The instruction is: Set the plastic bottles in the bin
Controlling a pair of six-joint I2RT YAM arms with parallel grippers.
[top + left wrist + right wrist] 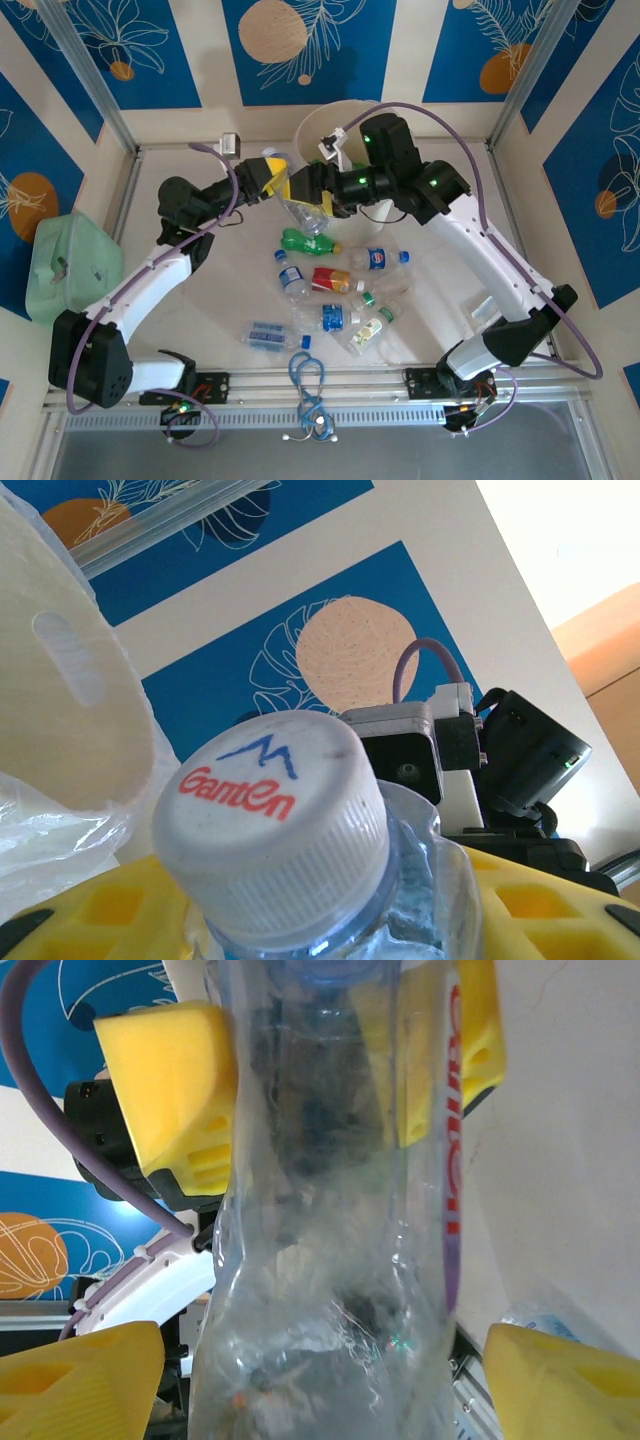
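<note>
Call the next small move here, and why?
Probably close the right gripper on the bottle to take it over. Its fingers stand open either side of the bottle, which the left gripper clamps below the cap, and the right arm reaches across the bin.

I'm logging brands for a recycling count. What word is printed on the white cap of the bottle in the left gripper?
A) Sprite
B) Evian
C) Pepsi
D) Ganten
D: the white ribbed cap of the clear bottle, clamped in the left gripper, reads Ganten in red letters under a blue peak.
</note>
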